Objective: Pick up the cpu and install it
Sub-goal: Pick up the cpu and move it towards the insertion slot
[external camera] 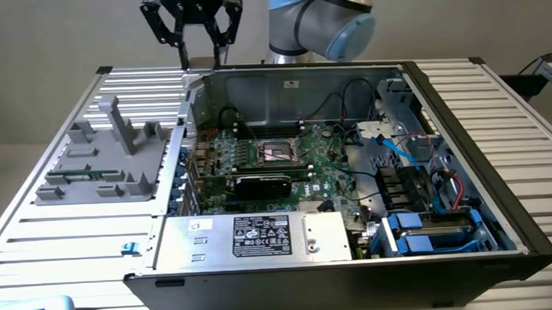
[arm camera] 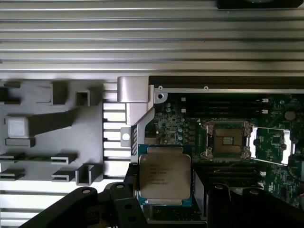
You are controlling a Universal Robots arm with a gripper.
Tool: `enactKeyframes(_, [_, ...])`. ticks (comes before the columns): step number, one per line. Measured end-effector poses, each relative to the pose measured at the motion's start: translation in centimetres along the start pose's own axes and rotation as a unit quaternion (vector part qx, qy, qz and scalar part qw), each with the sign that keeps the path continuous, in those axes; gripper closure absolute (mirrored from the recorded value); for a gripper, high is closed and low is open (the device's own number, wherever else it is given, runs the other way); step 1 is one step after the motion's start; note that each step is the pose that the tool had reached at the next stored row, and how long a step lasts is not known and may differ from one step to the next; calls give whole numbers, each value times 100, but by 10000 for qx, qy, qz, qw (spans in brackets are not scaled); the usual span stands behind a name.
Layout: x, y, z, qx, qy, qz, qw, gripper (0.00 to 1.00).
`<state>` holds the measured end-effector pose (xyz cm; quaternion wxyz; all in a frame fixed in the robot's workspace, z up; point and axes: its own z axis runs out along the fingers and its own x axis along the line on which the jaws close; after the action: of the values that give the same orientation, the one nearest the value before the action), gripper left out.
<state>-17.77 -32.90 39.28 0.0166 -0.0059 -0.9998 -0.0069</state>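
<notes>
Cpu (arm camera: 164, 175) was pinched btwn my claw (external camera: 200, 60) fingers, hovering high over the pc case (external camera: 354, 283) edge, mobo socket (arm camera: 228, 140) uncovered nearby.

The ribbed metal table (external camera: 509, 140) carries an open computer case (external camera: 336, 287) and, just beside it, a grey holder (external camera: 102, 168)

Silver-topped cpu (arm camera: 164, 175) clamped edgewise in the pincer (arm camera: 172, 192), open socket (arm camera: 227, 140) on motherboard (arm camera: 175, 121) apart from it, grey fixture tray (arm camera: 47, 123) on slatted table (arm camera: 142, 38)
</notes>
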Motion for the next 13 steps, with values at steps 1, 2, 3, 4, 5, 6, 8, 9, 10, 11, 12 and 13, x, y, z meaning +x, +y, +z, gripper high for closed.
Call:
enactKeyframes(1, [-24, -1, -1, 0, 0, 0, 10000, 45])
enactKeyframes(2, [-48, -2, -2, 0, 0, 0, 10000, 45])
enactKeyframes(3, [-73, -3, -3, 0, 0, -1, 10000, 45])
enactKeyframes(4, [-95, -4, -4, 0, 0, 0, 10000, 45])
enactKeyframes(5, [-120, -5, -4, 0, 0, 0, 10000, 45])
enactKeyframes(6, [-144, -6, -5, -1, 0, 0, 10000, 45])
enactKeyframes(8, [-194, -9, -7, -1, 0, 0, 10000, 45])
enactKeyframes(9, [-219, -10, -8, -1, 0, -1, 10000, 45])
enactKeyframes(10, [-244, -11, -9, 0, 0, 0, 10000, 45])
enactKeyframes(11, [-269, -12, -9, -1, 0, 0, 10000, 45])
enactKeyframes(12, [-293, -13, -10, 0, 0, 0, 10000, 45])
enactKeyframes(13, [-318, -14, -11, -1, 0, 0, 10000, 45])
